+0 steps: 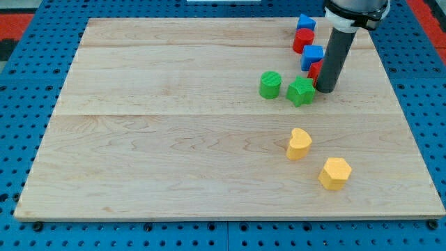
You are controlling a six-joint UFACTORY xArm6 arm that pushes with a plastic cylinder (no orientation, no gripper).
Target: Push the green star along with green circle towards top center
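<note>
Tip just right of the green star, near the tabletop's upper right.

No hand shows, only a rod; my tip stands just beside the star's right edge, contact unclear, holding nothing. The green circle sits just left of the star. Above-right of the star are two blue blocks and two red blocks. Below it lie two yellow blocks.

Red and blue blocks crowd view's top right; board left of green circle open.
</note>
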